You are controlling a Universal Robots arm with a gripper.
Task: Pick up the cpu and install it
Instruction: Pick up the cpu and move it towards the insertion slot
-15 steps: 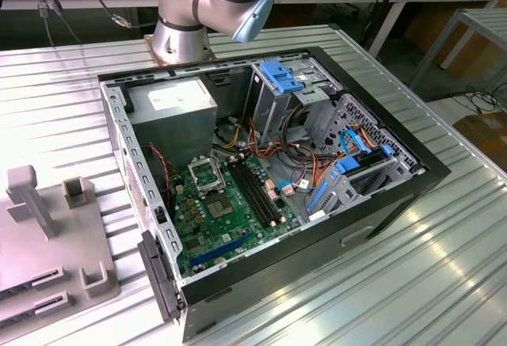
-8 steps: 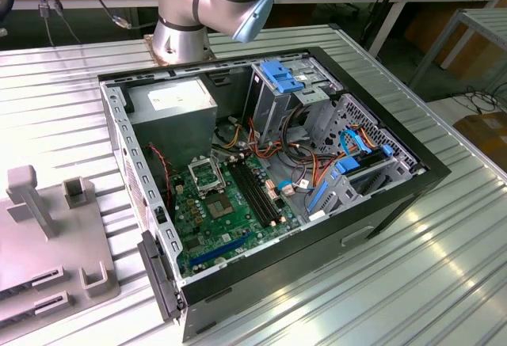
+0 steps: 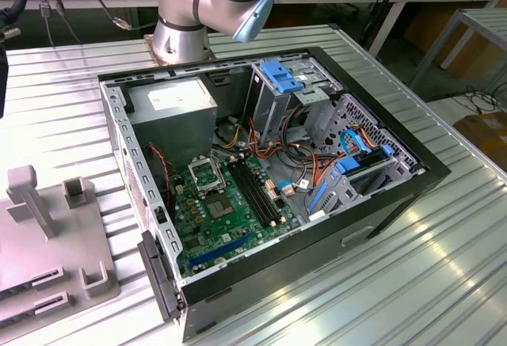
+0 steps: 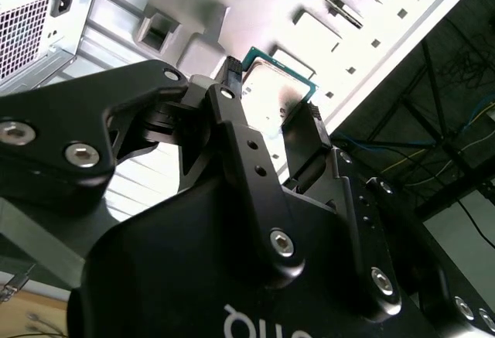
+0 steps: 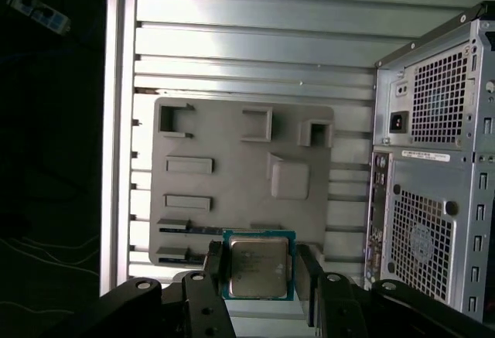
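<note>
While the pincer (image 5: 261, 264) grips the cpu (image 5: 259, 270), a ribbed metal table (image 5: 232, 44) lies beneath.

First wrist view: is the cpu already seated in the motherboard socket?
No, the cpu is held in the gripper, with the grey fixture plate behind it.

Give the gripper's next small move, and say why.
Probably carry the cpu across toward the open computer case. The gripper grips it by two opposite edges, raised well above the grey tray, and the socket inside the case looks empty.
</note>
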